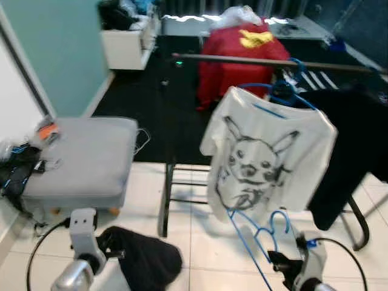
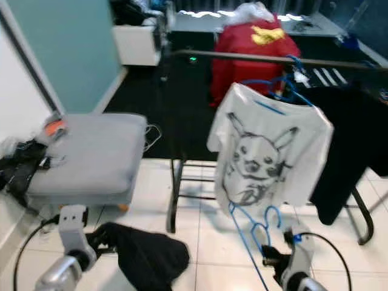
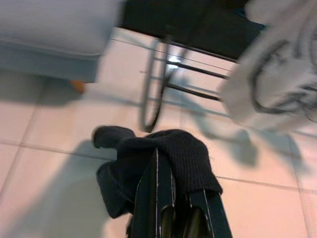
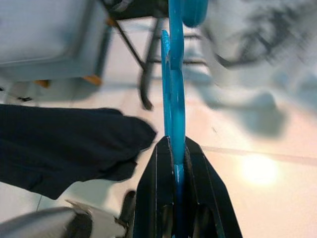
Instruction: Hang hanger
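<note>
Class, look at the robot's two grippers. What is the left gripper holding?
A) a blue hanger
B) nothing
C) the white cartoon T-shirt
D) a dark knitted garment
D: the left gripper is shut on the dark knitted garment, while the right gripper clamps the blue hanger.

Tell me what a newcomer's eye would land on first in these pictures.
First, the white T-shirt with a cartoon face, hanging on a blue hanger from the clothes rail in the middle of the scene. Below it, the right gripper is shut on an empty blue hanger, while the left gripper holds a black garment low over the tiled floor. A red garment with a yellow patch stands out behind the rail.
</note>
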You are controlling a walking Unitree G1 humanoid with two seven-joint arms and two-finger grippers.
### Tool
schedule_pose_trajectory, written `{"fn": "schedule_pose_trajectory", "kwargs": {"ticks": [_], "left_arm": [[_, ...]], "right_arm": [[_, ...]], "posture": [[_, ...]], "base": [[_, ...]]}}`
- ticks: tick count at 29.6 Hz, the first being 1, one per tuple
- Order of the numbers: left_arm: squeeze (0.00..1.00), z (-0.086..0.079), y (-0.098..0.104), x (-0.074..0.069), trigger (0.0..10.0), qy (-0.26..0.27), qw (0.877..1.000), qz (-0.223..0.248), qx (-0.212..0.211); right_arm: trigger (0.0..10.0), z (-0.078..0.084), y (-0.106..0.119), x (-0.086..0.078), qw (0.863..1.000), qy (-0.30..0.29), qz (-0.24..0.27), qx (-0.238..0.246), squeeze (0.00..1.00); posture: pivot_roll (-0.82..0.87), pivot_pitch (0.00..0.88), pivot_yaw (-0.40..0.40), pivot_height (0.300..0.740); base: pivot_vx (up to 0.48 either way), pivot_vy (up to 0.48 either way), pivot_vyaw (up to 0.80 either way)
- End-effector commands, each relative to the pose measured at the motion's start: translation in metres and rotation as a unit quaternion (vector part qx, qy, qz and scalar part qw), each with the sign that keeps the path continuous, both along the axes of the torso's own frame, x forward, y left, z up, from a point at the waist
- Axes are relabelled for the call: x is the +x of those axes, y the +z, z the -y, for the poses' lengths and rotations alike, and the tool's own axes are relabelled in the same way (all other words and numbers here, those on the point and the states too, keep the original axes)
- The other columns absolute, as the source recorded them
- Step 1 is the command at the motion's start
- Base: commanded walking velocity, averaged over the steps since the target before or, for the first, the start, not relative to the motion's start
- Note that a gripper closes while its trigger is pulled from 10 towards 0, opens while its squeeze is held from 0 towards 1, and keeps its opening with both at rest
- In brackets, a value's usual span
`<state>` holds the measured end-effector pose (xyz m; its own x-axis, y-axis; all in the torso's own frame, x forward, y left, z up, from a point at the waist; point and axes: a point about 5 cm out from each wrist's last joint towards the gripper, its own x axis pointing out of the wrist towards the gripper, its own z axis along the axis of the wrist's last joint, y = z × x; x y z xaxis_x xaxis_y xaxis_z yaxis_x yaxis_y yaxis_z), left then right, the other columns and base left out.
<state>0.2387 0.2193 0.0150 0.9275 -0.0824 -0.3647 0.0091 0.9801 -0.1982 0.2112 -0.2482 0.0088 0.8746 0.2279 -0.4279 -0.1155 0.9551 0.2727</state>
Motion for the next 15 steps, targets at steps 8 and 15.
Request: {"fn": "schedule_pose_trajectory", "kwargs": {"ticks": [8,15], "left_arm": [[0.00,0.004,-0.009,0.000,10.0,-0.035,0.999,0.016,0.004],[0.00,0.001,-0.014,-0.001,10.0,-0.019,1.000,0.007,-0.005]], "right_arm": [[10.0,0.005,-0.013,-0.005,0.999,0.006,-0.028,-0.017,0.00],[10.0,0.005,-0.020,-0.005,0.997,0.012,-0.059,-0.041,0.00]], "posture": [[0.00,0.099,-0.060,0.740],[0.00,0.090,-0.063,0.740]], "base": [[0.000,0.000,0.80],[0.000,0.000,0.80]]}}
